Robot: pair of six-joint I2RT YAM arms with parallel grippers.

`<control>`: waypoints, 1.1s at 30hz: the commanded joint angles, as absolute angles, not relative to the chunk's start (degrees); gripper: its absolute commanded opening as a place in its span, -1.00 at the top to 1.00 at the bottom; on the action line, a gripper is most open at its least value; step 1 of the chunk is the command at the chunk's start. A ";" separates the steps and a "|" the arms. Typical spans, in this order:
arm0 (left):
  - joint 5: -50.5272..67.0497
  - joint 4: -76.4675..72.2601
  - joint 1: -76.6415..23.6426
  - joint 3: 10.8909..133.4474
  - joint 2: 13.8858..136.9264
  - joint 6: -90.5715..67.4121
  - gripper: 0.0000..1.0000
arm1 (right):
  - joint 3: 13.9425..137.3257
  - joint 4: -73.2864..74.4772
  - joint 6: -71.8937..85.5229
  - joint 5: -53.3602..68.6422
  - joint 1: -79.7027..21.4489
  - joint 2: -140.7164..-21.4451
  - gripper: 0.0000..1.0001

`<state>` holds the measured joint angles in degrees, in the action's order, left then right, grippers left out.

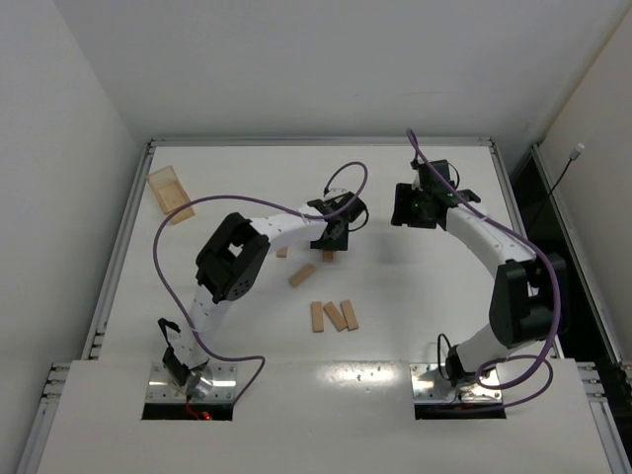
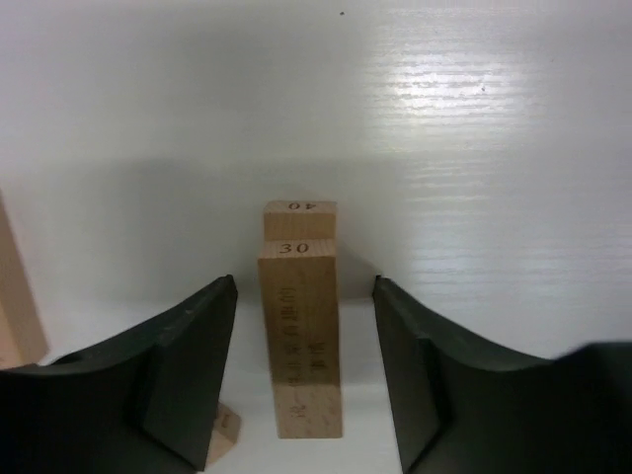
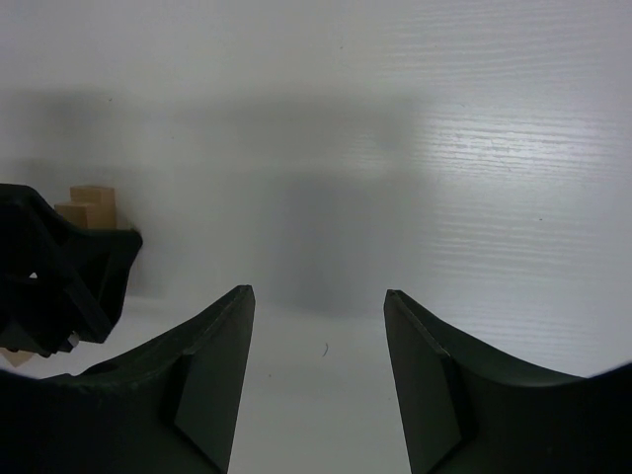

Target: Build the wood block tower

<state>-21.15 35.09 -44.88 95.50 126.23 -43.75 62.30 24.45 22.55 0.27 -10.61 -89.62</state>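
The tower [image 2: 300,341] is a small stack of light-tan wood blocks. Its nearest plank has an end marked 30, and another plank [image 2: 299,216] marked 40 shows just behind it. My left gripper [image 2: 304,288] is open and straddles the stack, with a gap on each side. From above, the left gripper [image 1: 332,237] hangs over the tower [image 1: 328,256] at mid-table. My right gripper [image 3: 318,296] is open and empty over bare table, and from above the right gripper [image 1: 413,205] sits right of the tower. Loose wood blocks [image 1: 336,316] lie nearer the bases.
A translucent amber box [image 1: 170,193] sits at the far left. Single planks lie at mid-table [image 1: 302,275] and by the left arm [image 1: 281,252]. One plank [image 2: 225,433] pokes out under the left finger, and another [image 2: 15,306] is at the left edge of that view.
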 commanded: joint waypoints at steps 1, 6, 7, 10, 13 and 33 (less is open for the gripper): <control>-18.81 36.39 -44.38 94.57 127.71 -45.35 -0.17 | 62.05 22.50 23.38 0.97 -10.37 -88.68 -0.04; -18.81 35.86 -44.38 95.09 127.18 -43.69 -0.48 | 62.05 22.50 22.86 0.97 -10.37 -88.68 -0.04; -19.59 35.86 -44.38 95.10 127.18 -43.68 -0.55 | 62.05 22.50 22.85 0.97 -10.37 -88.68 -0.04; -19.60 35.86 -44.38 96.50 125.16 -41.05 -0.57 | 62.05 22.50 20.93 2.28 -10.90 -88.68 -0.04; -18.55 35.07 -44.38 97.37 121.65 -36.75 -0.59 | 61.52 21.97 17.85 3.69 -10.90 -88.68 -0.11; -22.87 30.95 -33.53 91.16 91.51 -20.30 -0.76 | 61.52 23.46 -7.69 25.13 -19.66 -86.57 -0.36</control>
